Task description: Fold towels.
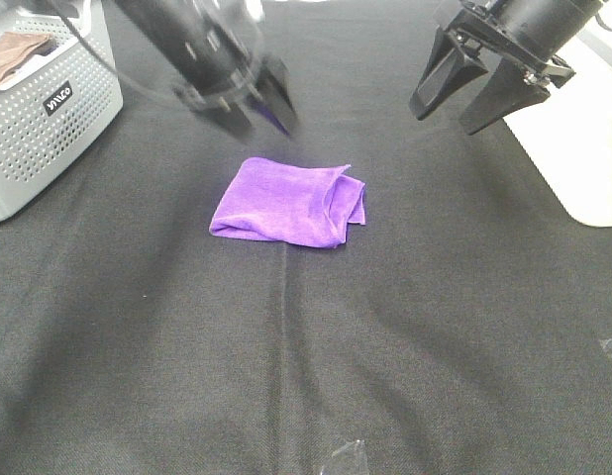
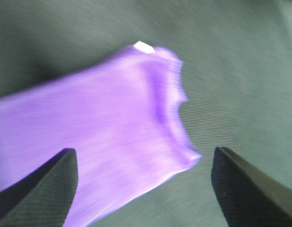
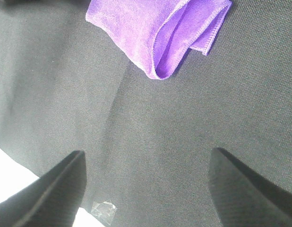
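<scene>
Black-clothed table (image 1: 405,327) bearing a folded purple towel (image 1: 286,203) and a grey perforated basket (image 1: 49,119).

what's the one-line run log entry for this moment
towel: folded, flat on black cloth | left gripper: open, above towel, empty | right gripper: open, raised, empty | basket: far left

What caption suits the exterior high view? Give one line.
Folded purple towel on black cloth, both open grippers hovering above.

Bright, even light; motion blur, seemingly.
</scene>
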